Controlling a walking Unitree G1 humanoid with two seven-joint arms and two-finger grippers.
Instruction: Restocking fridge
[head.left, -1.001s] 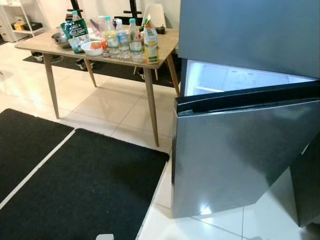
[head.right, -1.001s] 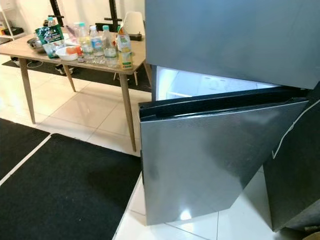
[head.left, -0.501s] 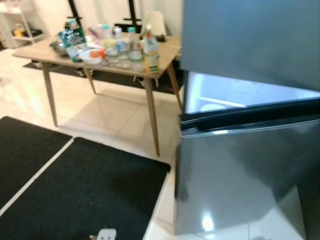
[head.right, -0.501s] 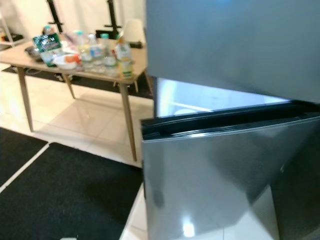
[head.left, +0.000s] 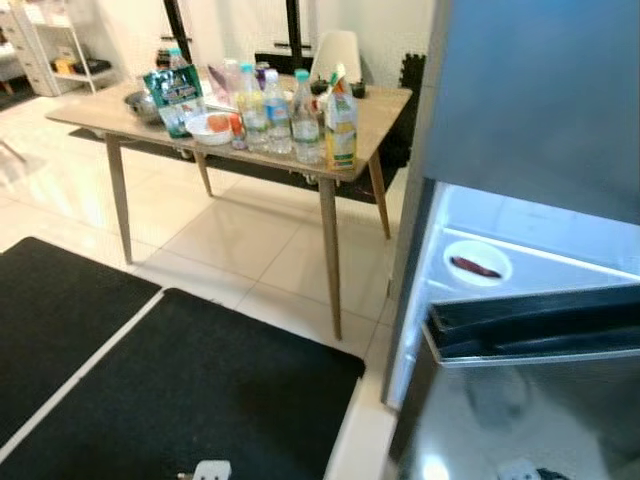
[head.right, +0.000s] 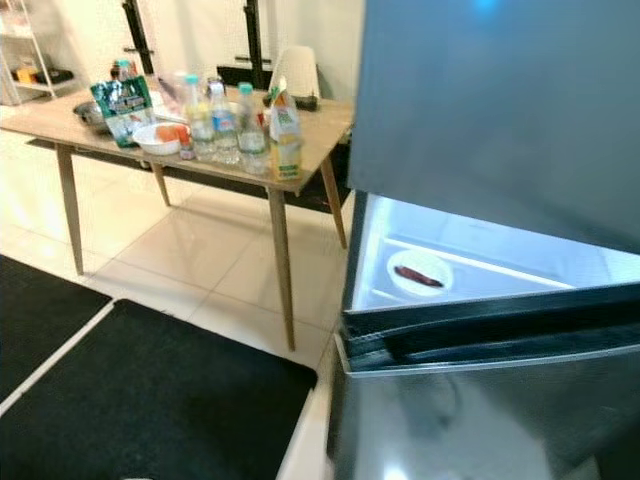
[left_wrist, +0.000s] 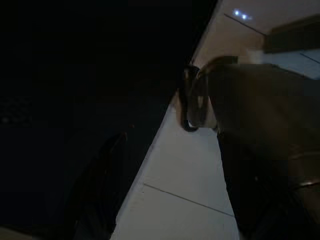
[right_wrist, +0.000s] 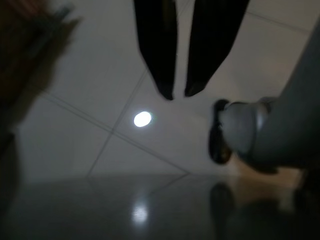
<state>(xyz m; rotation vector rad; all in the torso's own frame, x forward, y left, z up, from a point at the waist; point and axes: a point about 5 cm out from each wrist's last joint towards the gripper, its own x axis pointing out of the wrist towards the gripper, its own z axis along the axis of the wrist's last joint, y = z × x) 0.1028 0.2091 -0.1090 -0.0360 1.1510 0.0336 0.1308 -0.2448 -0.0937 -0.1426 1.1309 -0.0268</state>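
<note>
Fridge (head.right: 480, 120) standing with its lower door (head.right: 480, 400) swung open and the lit compartment showing a white plate (head.right: 420, 272) with a dark red strip of food on it. Supplies gathered on the wooden bench (head.left: 380, 110), well apart from the fridge: several water bottles (head.left: 305, 118), a juice carton (head.left: 341, 128), a green packet (head.left: 170, 95), a white bowl (head.left: 212, 126) with something orange in it. Right end effector (right_wrist: 178, 92) hanging low over the white floor tiles, its two black fingers near together but not touching, tips a little apart, nothing between them. Left end effector (left_wrist: 100, 200) hanging in the shade over the edge of the black mat (head.left: 180, 390); whether its fingers are apart or together cannot be told. From both end effectors the bottles lie well ahead and up, toward the left end effector's side, the open compartment toward the right one's; left arm judged the nearer to the bench. Bottles and carton upright, long axes vertical, so probably a sideways grasp around the body. Scene fits equally a walk toward the bench for another item or a return from the shelf.
</note>
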